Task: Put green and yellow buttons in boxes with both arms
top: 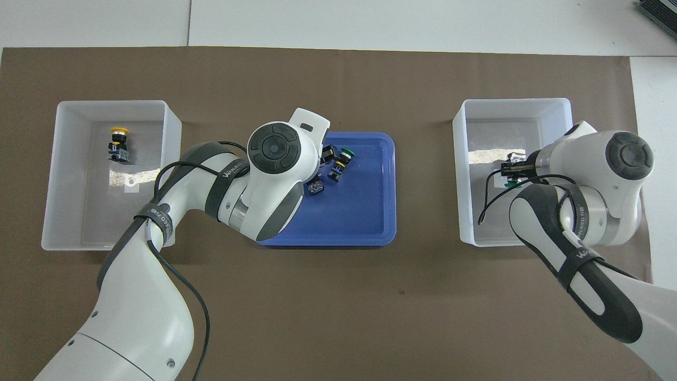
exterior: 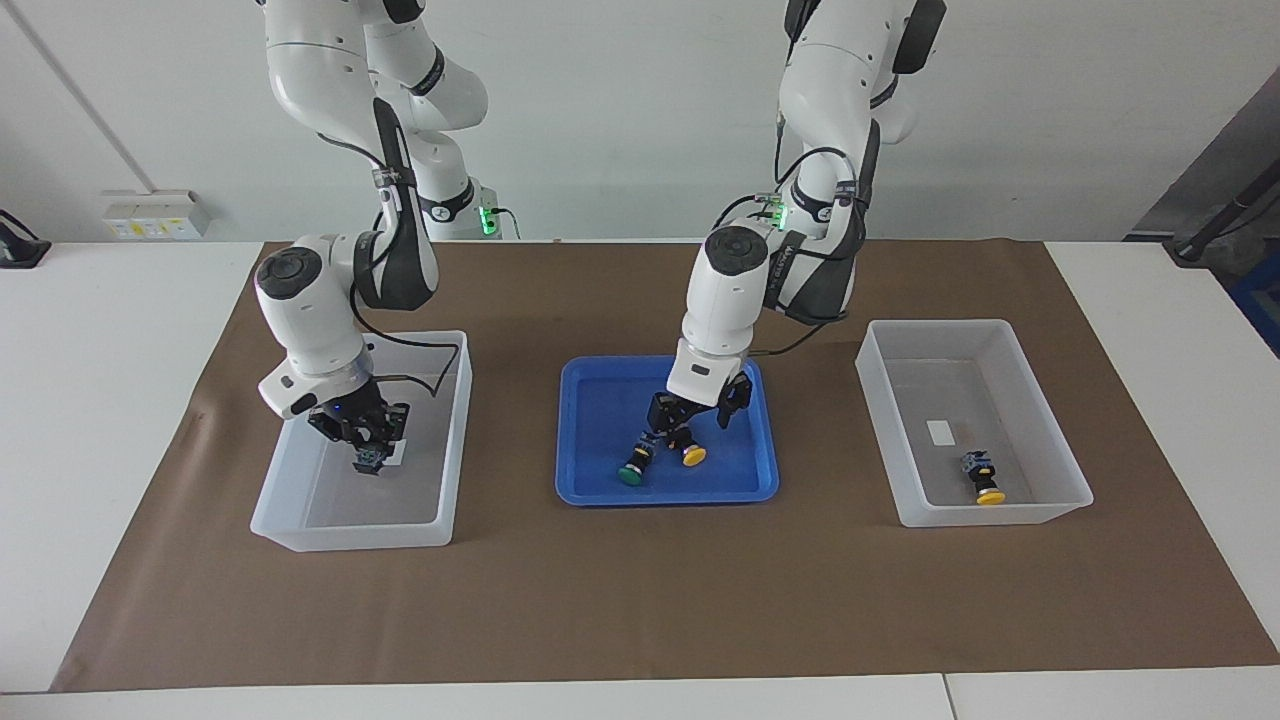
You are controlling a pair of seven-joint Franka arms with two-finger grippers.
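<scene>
A green button point(top: 511, 183) is being pinched in the right gripper point(exterior: 366, 440), which is being held low inside the box point(exterior: 437, 520) at the right arm's end of the table. The button's green cap is peeking out under the fingers in the overhead view. The left gripper point(exterior: 693, 428) is being lowered into the blue tray point(exterior: 590, 490) in the middle, its fingers spread around the black body of a yellow button point(exterior: 690, 452). The pads are not yet touching the button. A second green button point(exterior: 634, 468) is lying just beside it in the tray. The other yellow button point(exterior: 985, 479) is lying in the box point(exterior: 1070, 490) at the left arm's end, near a small white label point(exterior: 942, 432). Both boxes and the tray are being carried by a brown mat point(exterior: 640, 600).
</scene>
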